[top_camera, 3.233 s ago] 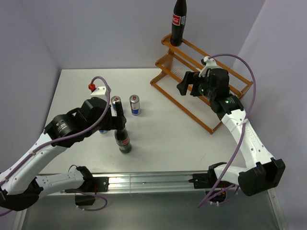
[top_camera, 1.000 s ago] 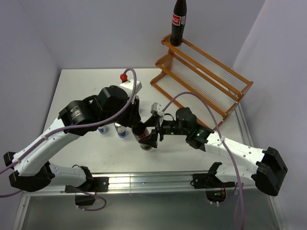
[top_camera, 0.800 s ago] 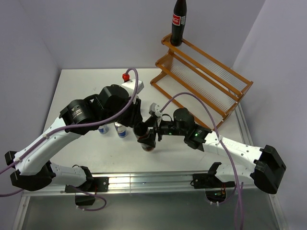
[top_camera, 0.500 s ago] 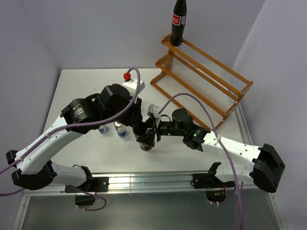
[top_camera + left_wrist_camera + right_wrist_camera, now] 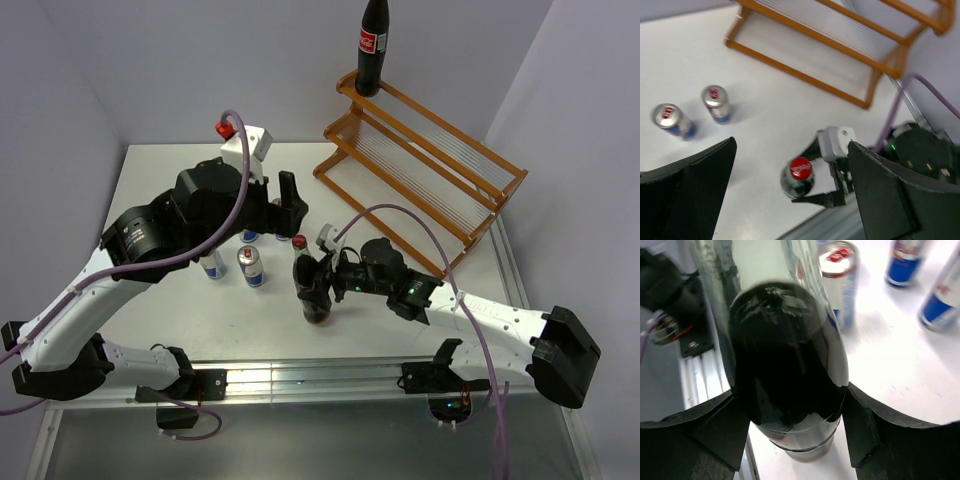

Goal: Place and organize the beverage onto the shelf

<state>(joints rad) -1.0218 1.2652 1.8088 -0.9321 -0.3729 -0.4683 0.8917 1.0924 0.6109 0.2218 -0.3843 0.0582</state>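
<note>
Silver-blue cans (image 5: pixel 251 265), four countable, stand left of centre on the table (image 5: pixel 160 170), partly under the left arm. Above them hangs the left gripper (image 5: pixel 791 145), fingers wide apart and empty. Two bottles: the near bottle (image 5: pixel 304 262) stands upright by the front edge, clamped in the right gripper (image 5: pixel 322 283). The far bottle (image 5: pixel 373 45) stands on the shelf (image 5: pixel 375 222), at the top tier's far end. Open table lies between near bottle and shelf.

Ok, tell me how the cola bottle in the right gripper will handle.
The cola bottle looks partly full of dark liquid, so probably heavy for its size. Tall and narrow, it may tip if nudged. Its glossy wall might slip in the right gripper.
</note>
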